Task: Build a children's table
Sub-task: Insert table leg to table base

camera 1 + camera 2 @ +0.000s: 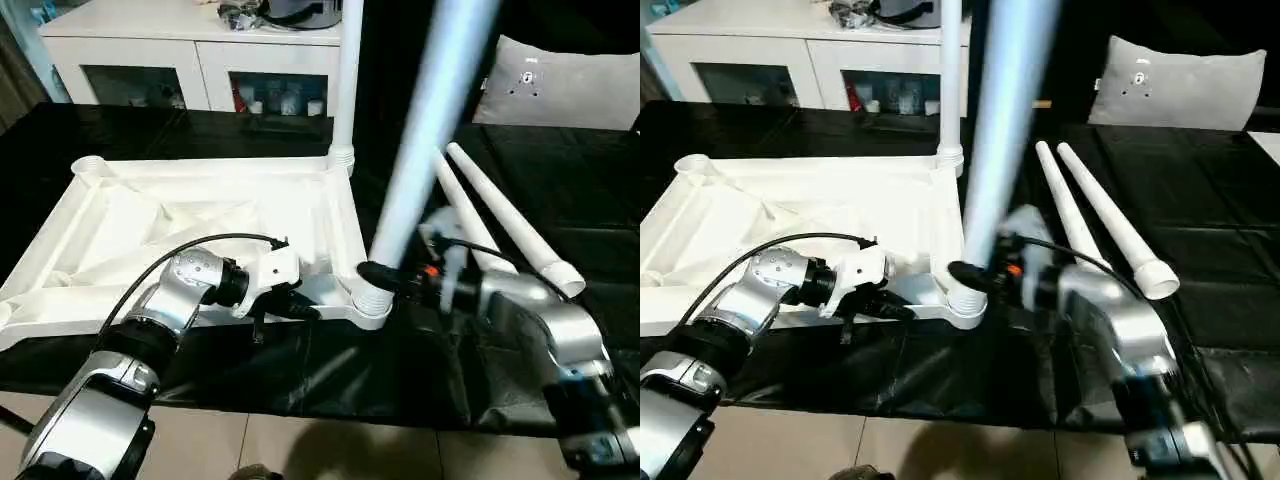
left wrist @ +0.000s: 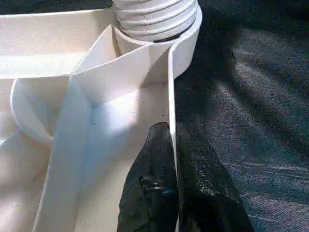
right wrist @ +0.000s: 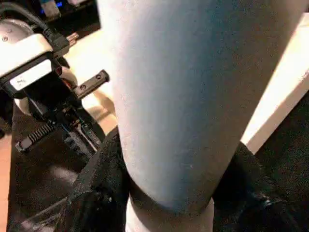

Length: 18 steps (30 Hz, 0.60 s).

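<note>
Head view: the tabletop [image 1: 190,225] lies underside-up at centre left, one leg [image 1: 347,80] already socketed at its far corner, a second leg [image 1: 425,120] entering the near socket [image 1: 372,300], and two spare legs [image 1: 505,215] lying at right, so I judge the build about half done.

Left wrist view: the left gripper [image 2: 173,159] is clenched on the tabletop's edge wall.

Right wrist view: the right gripper [image 3: 169,193] is clamped around the second leg.

Tabletop [image 1: 200,215] lies underside up on table [image 1: 330,365], 1 leg [image 1: 345,80] in far right socket, 1 leg [image 1: 430,110] in near right socket, 2 legs [image 1: 505,220] lying right, cabinet [image 1: 190,50] behind
</note>
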### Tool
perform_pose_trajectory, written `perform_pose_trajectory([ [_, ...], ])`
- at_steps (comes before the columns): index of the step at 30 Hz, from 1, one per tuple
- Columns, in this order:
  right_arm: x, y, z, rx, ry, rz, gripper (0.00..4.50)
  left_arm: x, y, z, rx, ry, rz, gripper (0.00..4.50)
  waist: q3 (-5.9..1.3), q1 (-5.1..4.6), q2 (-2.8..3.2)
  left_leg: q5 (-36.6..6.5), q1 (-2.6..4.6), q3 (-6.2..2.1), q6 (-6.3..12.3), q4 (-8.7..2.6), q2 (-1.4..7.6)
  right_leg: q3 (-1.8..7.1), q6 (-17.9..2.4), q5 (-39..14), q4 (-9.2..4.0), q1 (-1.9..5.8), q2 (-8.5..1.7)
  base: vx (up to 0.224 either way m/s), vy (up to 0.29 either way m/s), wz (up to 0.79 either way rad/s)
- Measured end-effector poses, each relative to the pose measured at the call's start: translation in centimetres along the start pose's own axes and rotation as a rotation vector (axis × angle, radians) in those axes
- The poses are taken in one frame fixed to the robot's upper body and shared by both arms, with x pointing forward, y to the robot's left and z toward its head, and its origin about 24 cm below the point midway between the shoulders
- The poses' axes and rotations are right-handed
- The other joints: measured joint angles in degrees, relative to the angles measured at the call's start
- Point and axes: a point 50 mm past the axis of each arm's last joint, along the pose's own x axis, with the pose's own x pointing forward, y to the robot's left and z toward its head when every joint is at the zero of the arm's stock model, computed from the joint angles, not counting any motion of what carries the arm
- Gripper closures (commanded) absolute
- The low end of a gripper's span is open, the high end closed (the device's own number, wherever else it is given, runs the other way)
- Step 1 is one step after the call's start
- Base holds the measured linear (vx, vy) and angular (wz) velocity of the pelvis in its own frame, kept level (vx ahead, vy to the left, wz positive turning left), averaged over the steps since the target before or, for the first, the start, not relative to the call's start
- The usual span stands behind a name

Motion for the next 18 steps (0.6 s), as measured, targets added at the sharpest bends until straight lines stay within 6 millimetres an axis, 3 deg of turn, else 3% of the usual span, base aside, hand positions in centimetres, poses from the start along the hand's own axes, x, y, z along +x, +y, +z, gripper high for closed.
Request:
perform_pose_trajectory([
  [10,-0.6,0.9,-1.1,-0.129,0.0,-0.024,2.61,0.4,-0.1,-0.2,-0.014,-0.006,-0.004,4.5,-0.36,0.35,0.69,-0.03,0.16,0.0,-0.03,-0.05,-0.01,-0.02,0.06,-0.04,-0.12,0.17,0.0,0.0,0.0,0.0],
  [18,0.7,1.4,-0.5,-0.315,0.119,0.035,2.61,0.2,-0.1,-0.5,-0.012,0.023,0.001,4.5,-0.35,-0.74,0.64,-0.09,0.96,-0.06,-0.09,-0.07,0.0,-0.09,0.17,-0.1,-0.52,0.84,0.03,0.0,0.0,0.0],
])
